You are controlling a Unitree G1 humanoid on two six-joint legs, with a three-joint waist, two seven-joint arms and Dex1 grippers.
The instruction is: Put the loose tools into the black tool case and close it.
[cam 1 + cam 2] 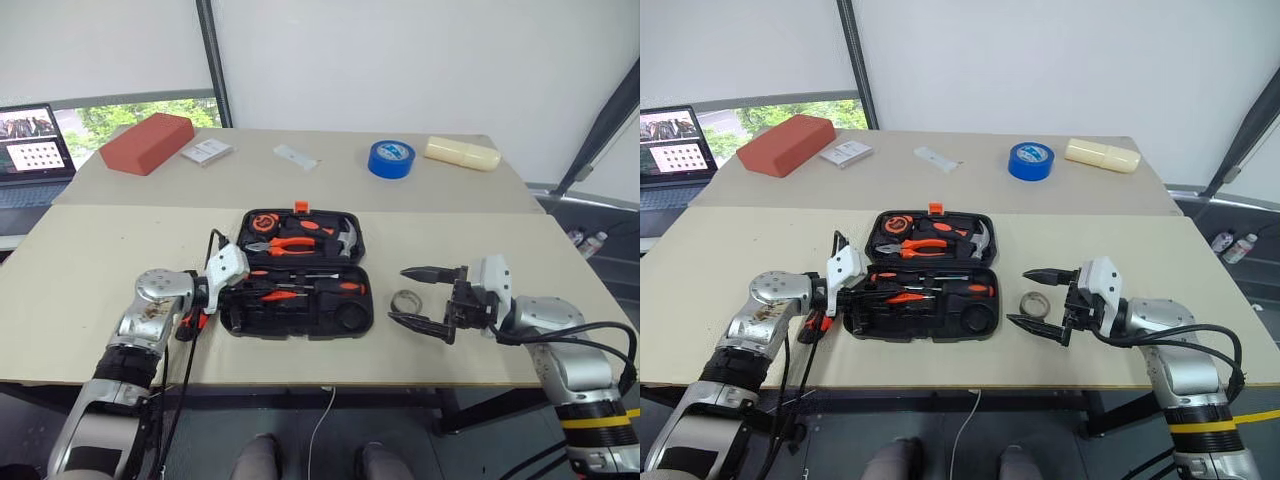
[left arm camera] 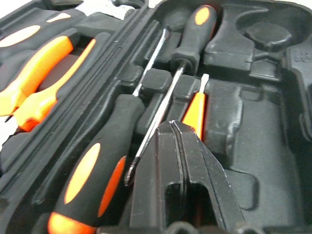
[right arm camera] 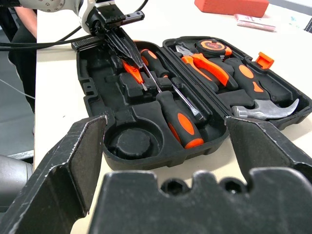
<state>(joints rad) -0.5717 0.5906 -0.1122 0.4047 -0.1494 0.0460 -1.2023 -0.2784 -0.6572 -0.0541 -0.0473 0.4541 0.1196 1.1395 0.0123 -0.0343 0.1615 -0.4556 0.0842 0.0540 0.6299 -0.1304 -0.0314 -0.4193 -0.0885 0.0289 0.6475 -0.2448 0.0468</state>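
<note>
The black tool case (image 1: 352, 316) lies open in the middle of the near table. Two screwdrivers (image 2: 92, 170) (image 2: 197, 29) with orange-black handles sit in its near half. The small orange tester pen (image 2: 196, 109) lies beside them, partly under my left gripper (image 2: 173, 126), which is shut with its tips low over the slots. A small grey tape roll (image 1: 405, 300) rests on the table right of the case. My right gripper (image 1: 397, 294) hangs open around it in the head views. An orange-black thing (image 1: 189, 324), perhaps the utility knife, lies half hidden under my left wrist.
Pliers (image 1: 290, 245), a hammer (image 1: 345, 238) and a tape measure (image 1: 263, 222) fill the case's far half. On the far table are a red block (image 1: 147, 142), a white card (image 1: 207, 151), a blue tape roll (image 1: 391, 158) and a cream roll (image 1: 462, 152). A laptop (image 1: 35, 150) stands far left.
</note>
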